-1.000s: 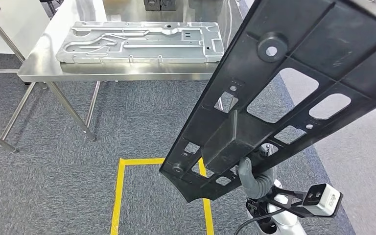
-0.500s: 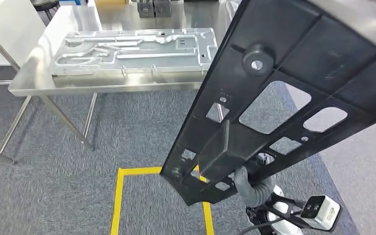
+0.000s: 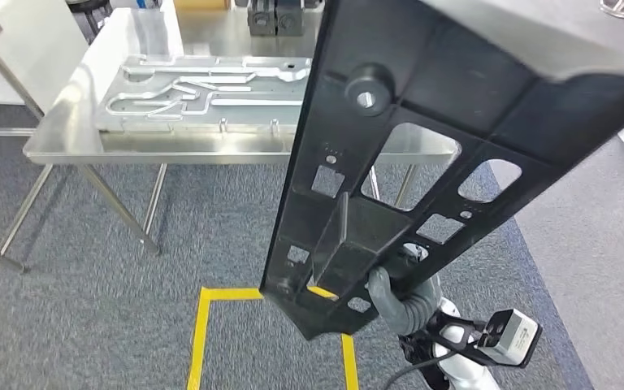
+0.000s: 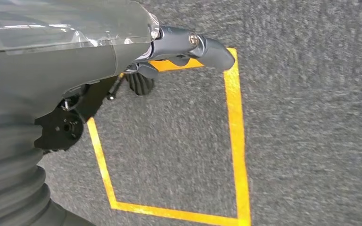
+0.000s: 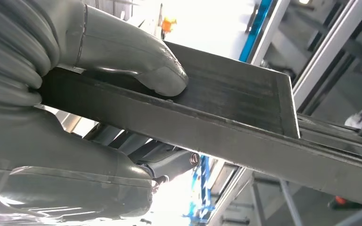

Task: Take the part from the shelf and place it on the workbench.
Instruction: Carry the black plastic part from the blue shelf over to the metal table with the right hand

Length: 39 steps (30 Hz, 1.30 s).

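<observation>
My right hand (image 3: 396,296) fingers (image 5: 162,77) grasping the black part (image 3: 422,154), left hand (image 4: 75,52) open and empty, steel counter (image 3: 65,134) ahead

No readable markings in any view

No lettering, label, brand or number can be made out on the black part (image 3: 422,154), the steel counter (image 3: 73,138), the machined plate (image 3: 203,85) lying on it, or the yellow floor tape (image 3: 199,341).

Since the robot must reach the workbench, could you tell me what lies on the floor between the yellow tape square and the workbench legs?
In the head view, bare grey carpet lies between the yellow tape square and the workbench legs.
</observation>
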{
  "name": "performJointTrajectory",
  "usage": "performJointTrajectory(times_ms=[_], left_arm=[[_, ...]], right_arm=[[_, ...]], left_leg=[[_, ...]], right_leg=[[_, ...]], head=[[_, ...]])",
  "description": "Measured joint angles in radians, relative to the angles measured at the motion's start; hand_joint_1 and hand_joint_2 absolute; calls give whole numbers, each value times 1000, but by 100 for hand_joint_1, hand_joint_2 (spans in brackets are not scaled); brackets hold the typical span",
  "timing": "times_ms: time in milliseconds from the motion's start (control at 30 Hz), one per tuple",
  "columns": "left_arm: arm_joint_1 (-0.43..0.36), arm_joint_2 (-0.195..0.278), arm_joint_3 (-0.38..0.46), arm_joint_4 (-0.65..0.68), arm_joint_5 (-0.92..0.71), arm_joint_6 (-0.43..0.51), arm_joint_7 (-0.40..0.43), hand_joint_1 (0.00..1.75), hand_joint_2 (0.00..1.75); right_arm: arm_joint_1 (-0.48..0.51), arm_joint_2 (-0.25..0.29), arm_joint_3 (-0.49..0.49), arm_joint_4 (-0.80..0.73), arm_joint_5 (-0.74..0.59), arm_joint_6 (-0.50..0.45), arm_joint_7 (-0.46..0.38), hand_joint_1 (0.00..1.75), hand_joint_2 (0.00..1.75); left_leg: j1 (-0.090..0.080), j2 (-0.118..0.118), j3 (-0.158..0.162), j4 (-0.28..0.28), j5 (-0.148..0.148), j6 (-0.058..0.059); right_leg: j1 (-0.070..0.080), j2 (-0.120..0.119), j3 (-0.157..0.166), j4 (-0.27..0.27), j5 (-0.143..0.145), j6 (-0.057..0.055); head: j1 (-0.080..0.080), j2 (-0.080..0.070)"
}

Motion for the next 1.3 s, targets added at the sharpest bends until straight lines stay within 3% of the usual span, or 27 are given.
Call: performJointTrajectory(times_ms=[67, 100, 133, 233, 300, 400, 467, 567, 600, 633, 667, 733, 800, 867, 933, 1000, 1067, 1100, 1133, 1167, 1233, 1300], left_arm=[[1, 0, 0, 0, 0, -2, -1, 0, 175], [2, 0, 0, 0, 0, -3, -1, 0, 175], [3, 0, 0, 0, 0, -4, -1, 0, 175], [3, -1, 0, 0, 0, -4, 1, 0, 175], [1, -4, 2, 1, 0, -3, 4, 0, 175], [-1, -4, 4, 1, 0, 0, 8, 0, 175], [-3, -3, 5, 1, 0, 1, 10, 0, 175], [-6, -4, 5, 1, 0, 1, 12, 0, 175], [-5, -4, 5, 1, 0, 1, 12, 0, 175], [-4, -3, 5, 1, 1, 1, 12, 0, 175], [-3, -3, 5, 1, 1, 1, 12, 0, 175], [-3, -2, 5, 1, 1, 2, 12, 0, 175], [-3, -1, 5, 1, 0, 1, 12, 0, 175], [-3, 0, 5, 1, 0, 0, 11, 0, 175], [-2, 0, 6, 1, 1, 0, 11, 0, 175], [-4, 0, 6, 1, 0, -1, 11, 0, 175], [-6, 1, 6, 1, 0, -1, 10, 0, 175], [-5, 1, 6, 1, 0, 0, 10, 0, 175], [-5, 1, 6, 1, 0, 0, 10, 0, 175], [-5, 1, 6, 1, 0, 0, 10, 0, 175], [-4, 0, 6, 1, 0, 1, 10, 0, 175], [-5, -1, 6, 1, 0, 1, 10, 0, 175]], right_arm=[[3, 0, 0, 2, -7, 0, -8, 175, 175], [6, 0, 0, 4, -11, 0, -10, 175, 175], [7, 0, 0, 6, -13, 0, -12, 175, 175], [9, -1, 0, 8, -15, 1, -15, 175, 175], [7, 0, 0, 9, -16, 2, -16, 175, 175], [2, 1, 0, 9, -20, 3, -15, 175, 175], [-7, 3, 0, 9, -26, 5, -11, 175, 175], [-16, 7, 0, 9, -30, 7, 0, 175, 175], [-16, 7, 0, 10, -31, 8, 2, 175, 175], [-16, 8, 0, 11, -32, 9, 2, 175, 175], [-16, 8, 0, 11, -33, 10, 2, 175, 175], [-16, 8, 0, 11, -35, 10, 2, 175, 175], [-16, 8, -1, 11, -38, 10, 2, 175, 175], [-16, 8, -4, 11, -42, 7, 2, 175, 175], [-16, 8, -8, 9, -43, 3, 1, 175, 175], [-16, 8, -10, 7, -44, 0, -1, 175, 175], [-13, 8, -12, 6, -45, -1, -1, 175, 175], [-11, 8, -12, 6, -45, -1, -1, 175, 175], [-8, 8, -12, 6, -45, -1, -1, 175, 175], [-7, 8, -13, 6, -45, -1, -1, 175, 175], [-7, 8, -14, 6, -45, 0, -1, 175, 175], [-7, 8, -15, 5, -44, 0, -1, 175, 175]], left_leg=[[-1, -4, 10, -1, -10, 4], [-2, -5, 17, 0, -17, 4], [-3, -7, 26, 0, -24, 4], [-7, -10, 59, -1, -49, -2], [-8, -12, 72, -4, -61, -11], [-11, -11, 80, 15, -58, -30], [-10, -7, 59, 72, -80, -38], [-1, -3, -46, 240, -161, -52], [1, -3, -74, 272, -171, -55], [3, -2, -87, 270, -158, -57], [6, -1, -80, 232, -122, -59], [9, 3, -40, 102, -38, -62], [6, 9, -14, 27, -22, -51], [4, 10, -11, 20, -27, -32], [7, 8, 1, 16, -13, -19], [6, 8, 12, 14, -16, -9], [4, 7, 15, 14, -22, -3], [2, 6, 17, 14, -26, -2], [0, 5, 22, 14, -31, -2], [-2, 4, 29, 14, -36, -2], [-6, 2, 48, 12, -49, -4], [-7, 1, 60, 9, -59, -11]], right_leg=[[-1, 1, -86, 117, -44, 5], [-2, 1, -116, 141, -50, 5], [-2, 1, -128, 131, -34, 2], [3, 3, -83, -44, 97, -13], [12, 7, -60, -115, 122, -26], [9, 9, -38, -135, 126, -45], [2, 7, -17, -145, 126, -52], [3, 4, -5, -147, 112, -57], [3, 5, -1, -146, 107, -57], [2, 5, 4, -146, 102, -55], [1, 5, 11, -145, 97, -52], [-1, 5, 28, -143, 84, -44], [0, 4, 35, -141, 73, -31], [2, 4, 38, -132, 69, -16], [1, 4, 39, -110, 59, -4], [-3, 4, 1, -37, 18, 3], [-4, 4, -76, 88, -35, 8], [-4, 4, -110, 132, -46, 8], [-4, 4, -129, 145, -36, 6], [-3, 4, -128, 119, -6, 1], [3, 4, -83, -8, 81, -14], [13, 4, -52, -94, 96, -29]], head=[[0, 0], [0, 0], [0, 0], [0, 0], [0, 0], [0, 0], [0, 0], [-1, 0], [-1, 0], [-1, 0], [-1, 0], [-1, 0], [-1, 0], [-1, 0], [-1, 0], [-1, 0], [-1, 0], [-1, 0], [-1, 0], [-1, 0], [-1, 0], [0, 0]])
